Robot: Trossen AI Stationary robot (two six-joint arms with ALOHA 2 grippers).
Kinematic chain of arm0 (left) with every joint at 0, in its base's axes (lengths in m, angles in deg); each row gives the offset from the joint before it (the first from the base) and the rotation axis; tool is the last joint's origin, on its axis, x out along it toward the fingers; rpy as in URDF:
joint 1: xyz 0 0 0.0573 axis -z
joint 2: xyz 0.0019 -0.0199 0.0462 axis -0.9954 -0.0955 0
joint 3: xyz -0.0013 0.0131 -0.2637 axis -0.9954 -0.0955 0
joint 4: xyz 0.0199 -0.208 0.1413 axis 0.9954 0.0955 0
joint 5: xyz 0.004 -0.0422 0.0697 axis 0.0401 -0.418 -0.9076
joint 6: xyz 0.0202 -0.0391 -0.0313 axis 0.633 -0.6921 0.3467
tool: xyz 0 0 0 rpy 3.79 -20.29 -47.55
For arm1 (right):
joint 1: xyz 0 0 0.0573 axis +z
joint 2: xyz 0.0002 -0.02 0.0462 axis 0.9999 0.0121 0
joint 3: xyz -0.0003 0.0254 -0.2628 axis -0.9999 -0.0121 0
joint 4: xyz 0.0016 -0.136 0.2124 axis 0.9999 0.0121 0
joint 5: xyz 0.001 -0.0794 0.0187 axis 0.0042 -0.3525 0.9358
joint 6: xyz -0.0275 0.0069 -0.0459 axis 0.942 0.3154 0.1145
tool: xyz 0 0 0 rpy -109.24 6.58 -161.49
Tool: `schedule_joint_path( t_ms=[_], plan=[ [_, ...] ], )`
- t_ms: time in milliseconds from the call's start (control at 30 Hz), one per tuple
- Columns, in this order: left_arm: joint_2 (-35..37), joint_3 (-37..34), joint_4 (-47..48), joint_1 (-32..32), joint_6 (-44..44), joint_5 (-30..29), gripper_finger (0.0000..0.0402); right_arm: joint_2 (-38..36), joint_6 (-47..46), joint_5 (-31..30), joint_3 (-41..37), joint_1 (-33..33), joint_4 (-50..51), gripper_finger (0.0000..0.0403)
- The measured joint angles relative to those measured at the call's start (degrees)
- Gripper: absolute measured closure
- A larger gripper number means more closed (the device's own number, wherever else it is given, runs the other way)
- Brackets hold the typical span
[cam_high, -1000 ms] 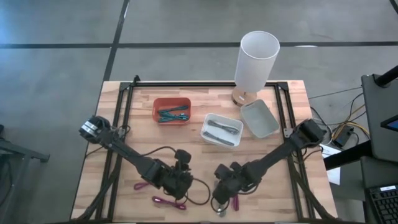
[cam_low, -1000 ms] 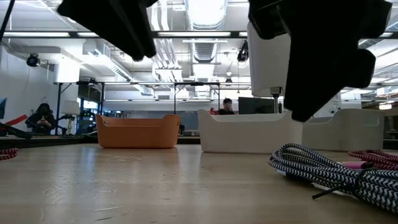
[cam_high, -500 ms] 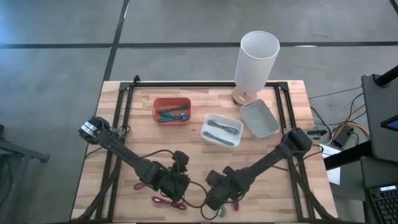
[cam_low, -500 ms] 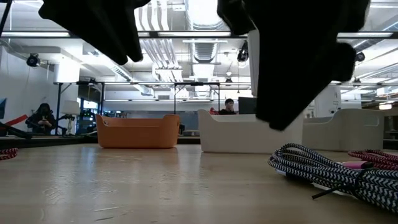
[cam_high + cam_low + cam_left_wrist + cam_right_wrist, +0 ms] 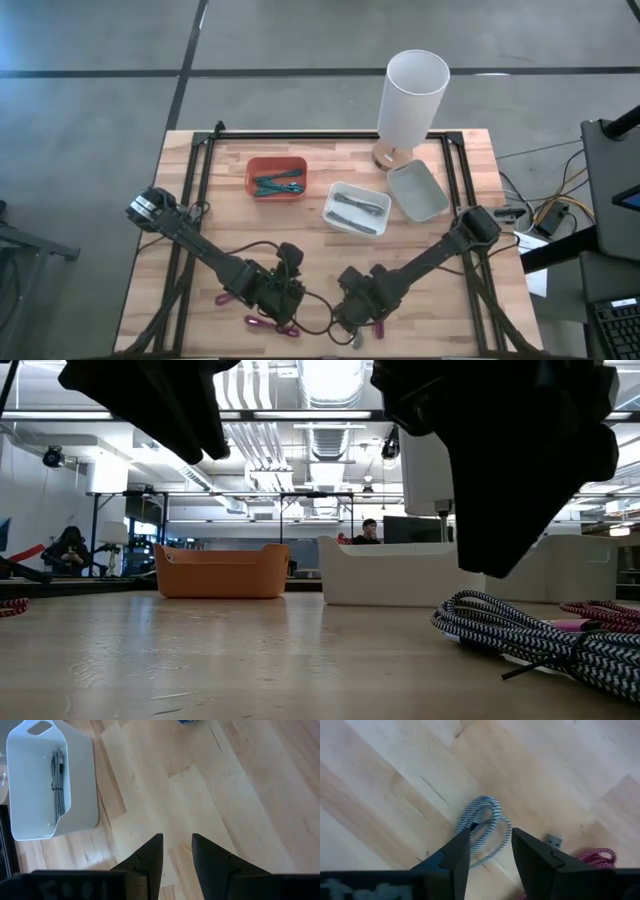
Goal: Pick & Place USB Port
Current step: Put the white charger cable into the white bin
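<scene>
- Hovering above the worktop [image 5: 470, 180], the right end effector [image 5: 491, 851] is held part-open and empty, so the jaws can straddle the striped USB cable [image 5: 482, 827] directly beneath.
- The left end effector [image 5: 177, 851] is parked nearby, narrowly open, empty, clear of the cable.

Open lab: ceiling ducts [image 5: 330, 435], distant workbenches [image 5: 250, 520].

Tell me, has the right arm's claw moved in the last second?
Yes. In the high view the right claw has turned a little, without shifting sideways; it hangs over the striped cable.
</scene>
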Motion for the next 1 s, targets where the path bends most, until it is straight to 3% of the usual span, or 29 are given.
schedule_joint_path(
  t_ms=[633, 1000],
  plan=[
    [0.0, 0.0, 0.2, 0.1, -1.6, 0.0, 0.0287, 0.0, -4.2, 2.8, -4.1, -1.3, -2.9, 0.0292],
    [0.0, 0.0, 0.4, 0.1, -1.6, 0.0, 0.0287, 0.0, -2.2, 2.9, -4.4, -2.3, -8.4, 0.0357]
  ],
)
